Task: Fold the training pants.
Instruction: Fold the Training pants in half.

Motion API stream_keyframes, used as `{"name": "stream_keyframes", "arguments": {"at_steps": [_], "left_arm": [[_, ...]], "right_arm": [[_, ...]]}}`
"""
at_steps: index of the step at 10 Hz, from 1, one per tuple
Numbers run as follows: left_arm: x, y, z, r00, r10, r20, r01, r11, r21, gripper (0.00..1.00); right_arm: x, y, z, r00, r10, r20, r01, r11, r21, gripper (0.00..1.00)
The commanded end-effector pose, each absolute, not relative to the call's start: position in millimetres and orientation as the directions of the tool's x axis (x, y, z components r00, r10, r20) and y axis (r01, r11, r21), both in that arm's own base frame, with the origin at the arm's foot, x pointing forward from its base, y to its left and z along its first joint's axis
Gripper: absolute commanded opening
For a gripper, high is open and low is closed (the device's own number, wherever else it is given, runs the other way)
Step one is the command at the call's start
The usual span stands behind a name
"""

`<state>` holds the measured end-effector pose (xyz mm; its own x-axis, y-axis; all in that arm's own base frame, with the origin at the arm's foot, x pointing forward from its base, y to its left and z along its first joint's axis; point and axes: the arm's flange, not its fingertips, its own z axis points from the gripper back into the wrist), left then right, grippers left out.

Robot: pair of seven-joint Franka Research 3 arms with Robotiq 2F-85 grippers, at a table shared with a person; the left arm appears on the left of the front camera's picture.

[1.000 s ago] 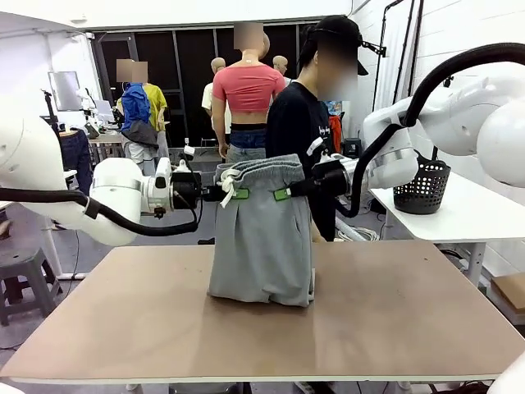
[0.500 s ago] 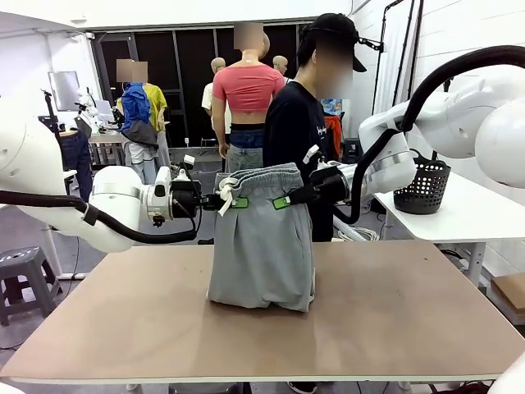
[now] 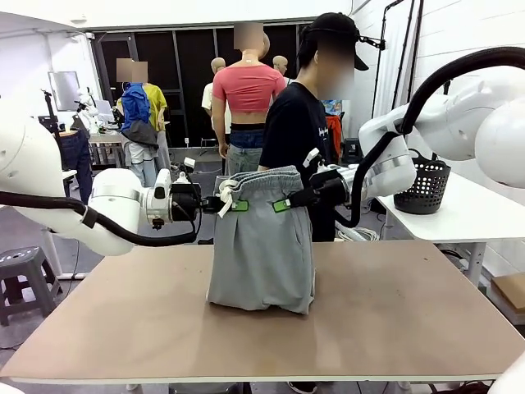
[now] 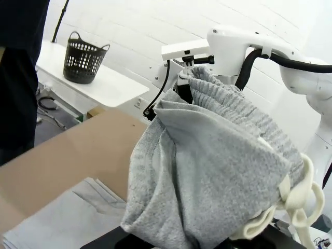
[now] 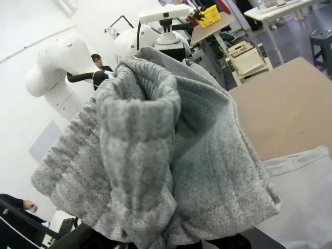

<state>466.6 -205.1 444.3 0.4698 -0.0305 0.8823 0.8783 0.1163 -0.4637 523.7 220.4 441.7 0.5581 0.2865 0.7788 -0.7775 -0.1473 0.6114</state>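
While the left pincer (image 3: 233,203) is clamped on the left end of the gathered waistband, its green pads pressed into the cloth, the right pincer (image 3: 286,203) is closed the same way on the right end, so the training pants (image 3: 262,246) hang between the two, held up over the middle of the desk (image 3: 394,320). Both pincers sit at about the same height, reaching in from opposite sides, with the waistband stretched fairly level from one to the other. Just beside the left pincer the white drawstring (image 3: 225,194) bunches in a knot and dangles over the fabric. Below the pincers the grey cloth falls straight down as a doubled panel, and its lower end rests on the desk, bulging slightly where it meets the surface.

From the left wrist, the training pants (image 4: 207,171) crowd in close over that pincer's fingers, the drawstring (image 4: 295,199) looping at the right, and the right arm (image 4: 244,52) holds the far end of the waistband. From the right wrist, the ribbed waistband (image 5: 140,150) is bunched thickly right over the pincer, and the left arm (image 5: 155,31) shows beyond it.

A person (image 3: 303,139) in a black shirt stands at the far side of the desk, directly behind the hanging pants. On a white side table at the right sits a black basket (image 3: 422,185).
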Motion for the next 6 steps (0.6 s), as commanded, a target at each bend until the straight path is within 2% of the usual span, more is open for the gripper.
{"name": "stream_keyframes", "arguments": {"at_steps": [1,3,6], "left_arm": [[443.1,-210.1,442.9,0.582,0.001,0.814,0.808,0.12,-0.577,0.0],[430.4,-214.5,430.3,0.655,0.003,0.755,0.753,0.084,-0.653,0.0],[417.2,-218.4,383.5,0.785,0.006,0.619,0.619,0.013,-0.785,0.0]], "right_arm": [[502.4,219.7,424.9,0.634,0.244,0.733,-0.717,-0.167,0.676,0.0],[487.1,217.7,407.8,0.675,0.202,0.709,-0.685,-0.184,0.705,0.0],[465.6,222.4,371.9,0.727,0.184,0.661,-0.635,-0.186,0.75,0.0]]}}
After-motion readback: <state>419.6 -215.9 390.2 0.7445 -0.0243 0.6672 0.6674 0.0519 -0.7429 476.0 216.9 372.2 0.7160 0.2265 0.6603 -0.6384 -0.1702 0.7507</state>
